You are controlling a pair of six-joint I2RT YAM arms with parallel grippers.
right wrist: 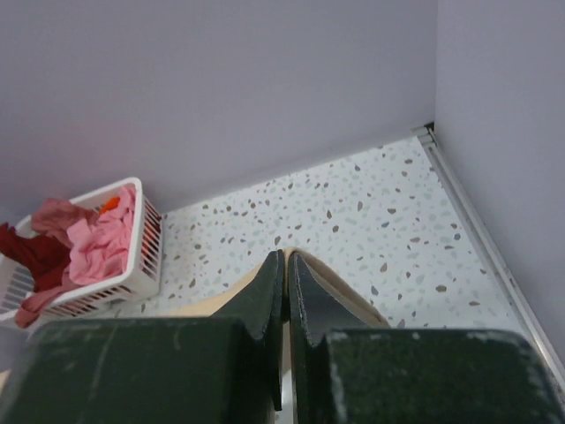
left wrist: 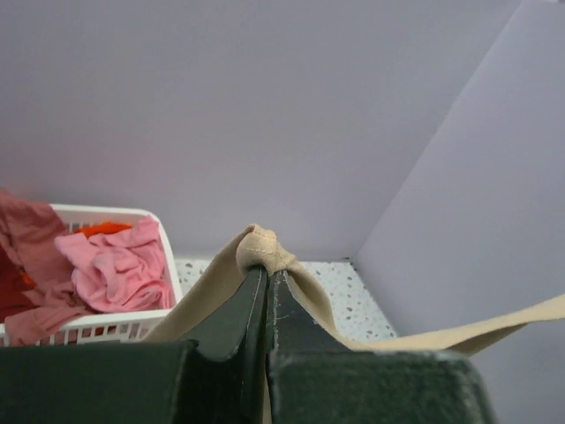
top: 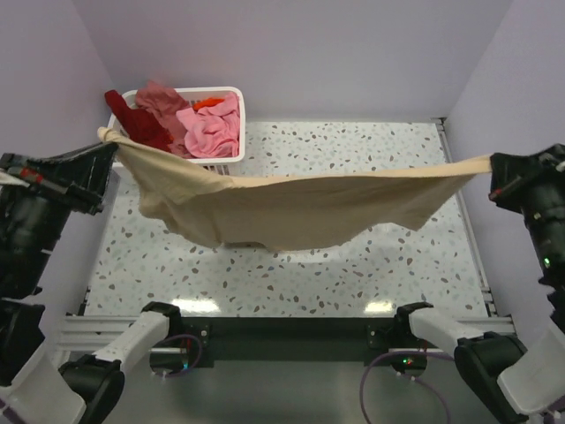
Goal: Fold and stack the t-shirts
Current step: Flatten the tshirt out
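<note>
— From above?
— Saw the tan t-shirt (top: 291, 208) strung in the air between left jaws and right jaws. Found each pair pinched fully shut on one end of it. Noted the middle sagging well below both pairs, over the speckled surface (top: 353, 283); could not tell whether touching.

— Anything likely to go wrong?
— Judged slipping the main risk. Gripped only a bunched tip on each side, so pulled further apart, could have torn loose from one pair and dropped in a heap. Lowered unevenly, would probably have landed creased rather than flat.

— Containers?
— Spotted one white basket (top: 238, 99), just beside left jaws and far across from right jaws. Held a pink t-shirt (top: 216, 131), a salmon one (top: 159, 95), a dark red one (top: 141, 122) and a scrap of an orange one (top: 209, 102), all crumpled, none folded.

— Left wrist?
— Showed left jaws closed, with a knot of tan cloth poking out at the tips and a band trailing off to their right. Placed the basket beyond and left of the tips.

— Right wrist?
— Showed right jaws closed too, tan cloth peeking out either side. Placed the basket far left of the tips.
</note>
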